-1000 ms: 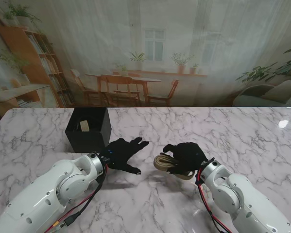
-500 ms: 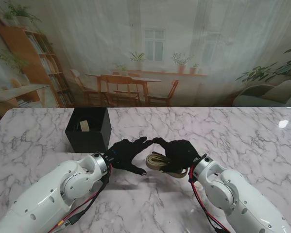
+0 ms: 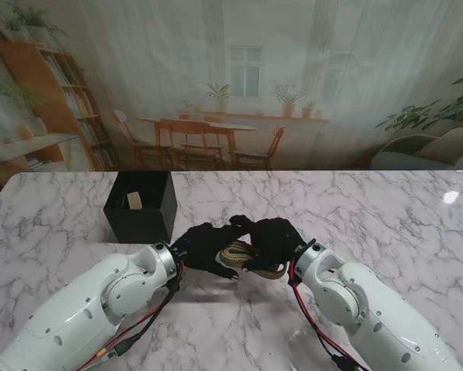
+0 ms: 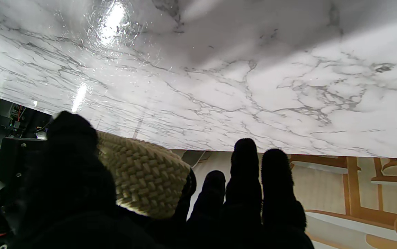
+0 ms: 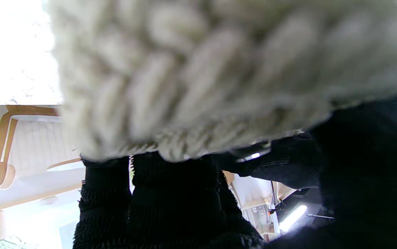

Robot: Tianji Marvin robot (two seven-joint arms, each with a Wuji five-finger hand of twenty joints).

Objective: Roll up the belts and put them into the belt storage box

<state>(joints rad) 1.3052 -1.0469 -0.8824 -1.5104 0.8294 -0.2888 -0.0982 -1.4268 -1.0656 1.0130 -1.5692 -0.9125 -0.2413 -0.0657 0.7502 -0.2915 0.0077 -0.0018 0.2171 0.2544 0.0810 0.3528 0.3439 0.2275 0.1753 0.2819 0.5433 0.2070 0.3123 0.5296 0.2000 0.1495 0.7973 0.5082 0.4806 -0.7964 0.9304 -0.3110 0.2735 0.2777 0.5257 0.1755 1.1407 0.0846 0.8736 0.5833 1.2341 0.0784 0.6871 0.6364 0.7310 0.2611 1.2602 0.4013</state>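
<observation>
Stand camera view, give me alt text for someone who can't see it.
Two black-gloved hands meet over a rolled beige woven belt on a white marble table: the right robot hand grips it, the left robot hand touches it. A black storage box stands farther from me, to the left.

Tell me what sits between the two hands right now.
The rolled woven belt, held by the right hand with the left hand closing on its other side, seen in the stand view.

Glossy white arms (image 3: 100,297), red-black cables (image 3: 142,328), black-gloved left hand (image 3: 204,246) and right hand (image 3: 271,241).
</observation>
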